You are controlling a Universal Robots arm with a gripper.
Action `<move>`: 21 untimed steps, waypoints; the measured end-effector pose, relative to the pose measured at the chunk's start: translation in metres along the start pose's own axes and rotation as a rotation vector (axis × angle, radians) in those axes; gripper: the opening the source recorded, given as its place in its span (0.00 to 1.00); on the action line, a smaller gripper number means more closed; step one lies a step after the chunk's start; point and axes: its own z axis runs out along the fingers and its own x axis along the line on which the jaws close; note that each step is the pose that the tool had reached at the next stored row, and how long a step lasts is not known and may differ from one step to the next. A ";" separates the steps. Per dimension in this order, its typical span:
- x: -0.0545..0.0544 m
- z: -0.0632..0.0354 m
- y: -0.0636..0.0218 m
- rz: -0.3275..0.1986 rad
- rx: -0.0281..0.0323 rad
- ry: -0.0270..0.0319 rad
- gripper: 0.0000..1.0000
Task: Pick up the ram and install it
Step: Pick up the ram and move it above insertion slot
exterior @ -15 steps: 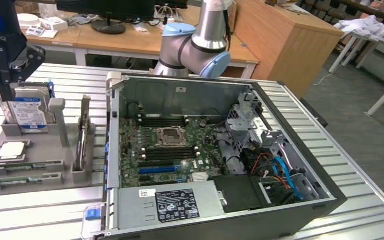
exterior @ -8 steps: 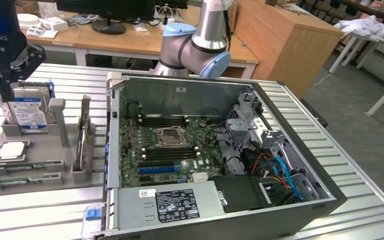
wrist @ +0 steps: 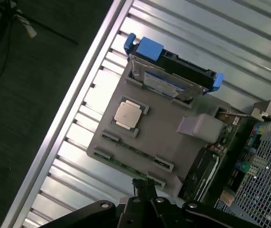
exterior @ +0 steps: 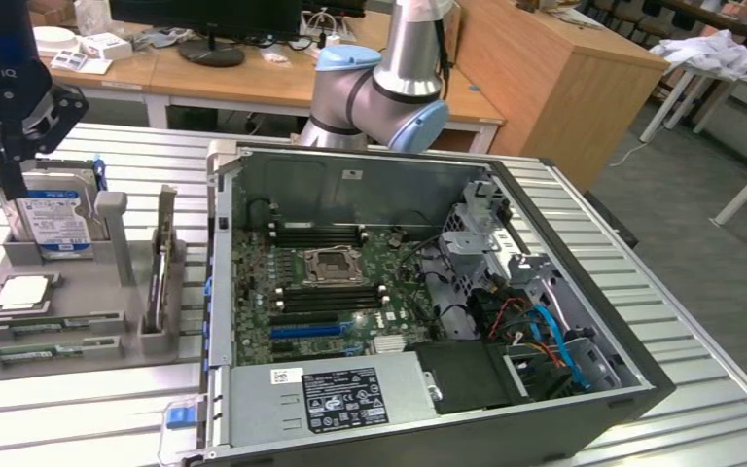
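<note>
Black two-finger gripper [wrist: 142,184], fingers pressed together and empty, hovers over the grey slotted tray [wrist: 161,142]; thin green ram stick [wrist: 121,165] lies below it, untouched; approach step, probably; the grasp calls for parted jaws.

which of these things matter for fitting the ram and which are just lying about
For the job:
- ram in the grey holder
- memory slots on the motherboard
- gripper, shut, holding nothing

Lying about:
- hard drive
- processor chip
- upright card
</note>
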 end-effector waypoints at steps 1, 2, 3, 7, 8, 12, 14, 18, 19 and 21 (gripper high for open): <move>0.000 0.0000 0.0000 -0.018 0.0008 0.0007 0.11; 0.000 0.0000 0.0000 -0.036 0.0015 0.0014 0.11; 0.000 0.0000 0.0000 -0.054 0.0023 0.0022 0.11; 0.000 0.0000 0.0000 -0.127 0.0056 0.0051 0.11; 0.000 0.0000 0.0000 -0.145 0.0063 0.0058 0.11; 0.000 0.0000 0.0000 -0.218 0.0095 0.0088 0.11; 0.000 0.0000 0.0000 -0.254 0.0111 0.0101 0.11; 0.000 0.0001 0.0000 -0.327 0.0143 0.0130 0.11; 0.000 0.0001 0.0000 -0.345 0.0151 0.0137 0.11; 0.000 0.0001 0.0000 -0.381 0.0167 0.0152 0.11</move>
